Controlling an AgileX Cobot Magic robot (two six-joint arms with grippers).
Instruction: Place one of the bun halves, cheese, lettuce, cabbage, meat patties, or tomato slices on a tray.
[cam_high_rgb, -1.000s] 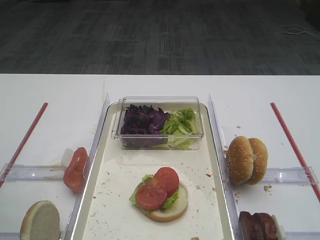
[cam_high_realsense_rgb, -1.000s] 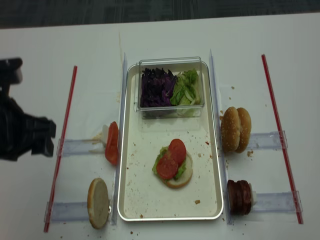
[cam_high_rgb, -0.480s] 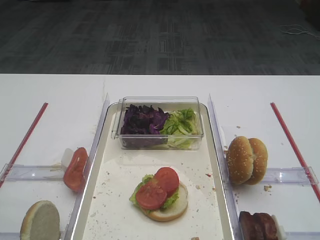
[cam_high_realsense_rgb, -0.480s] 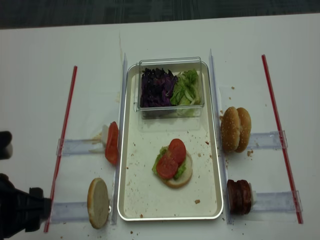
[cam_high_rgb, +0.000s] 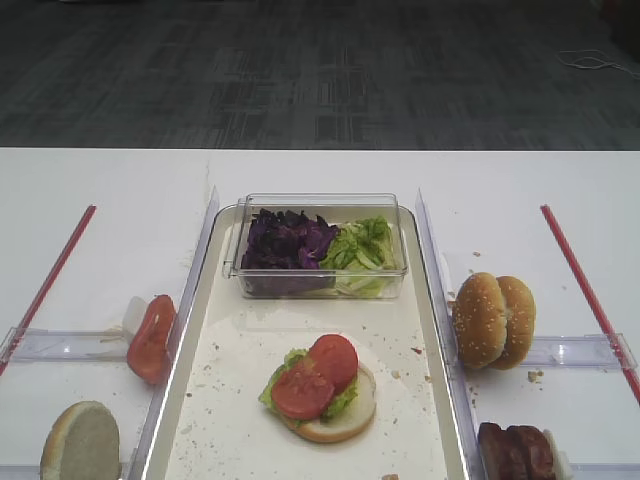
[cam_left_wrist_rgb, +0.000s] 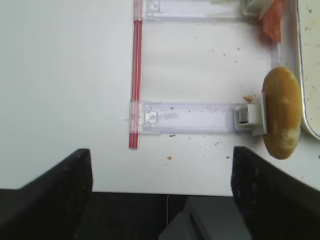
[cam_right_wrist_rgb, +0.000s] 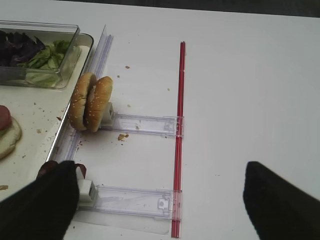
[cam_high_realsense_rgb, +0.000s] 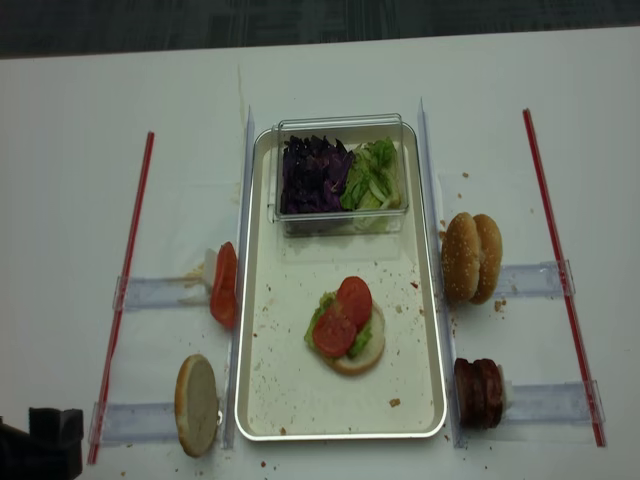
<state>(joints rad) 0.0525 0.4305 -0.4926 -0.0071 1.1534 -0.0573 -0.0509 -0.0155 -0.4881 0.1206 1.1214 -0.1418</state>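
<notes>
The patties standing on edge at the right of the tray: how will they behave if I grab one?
The meat patties stand on edge, propped against a clear holder, so nudging one would probably tip it flat. They look thick and dense, likely fairly stiff. Their dark surface seems moist, so possibly greasy and slippery.

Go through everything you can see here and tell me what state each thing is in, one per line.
tray: flat, crumb-speckled, holds box and burger
clear box: lidless, filled
cabbage: in box, left side
lettuce: in box, right side
bottom bun: on tray, topped with lettuce and two tomato slices
sesame buns: on edge, off tray
meat patties: on edge, off tray
left end effector: open, empty
right end effector: open, empty
</notes>
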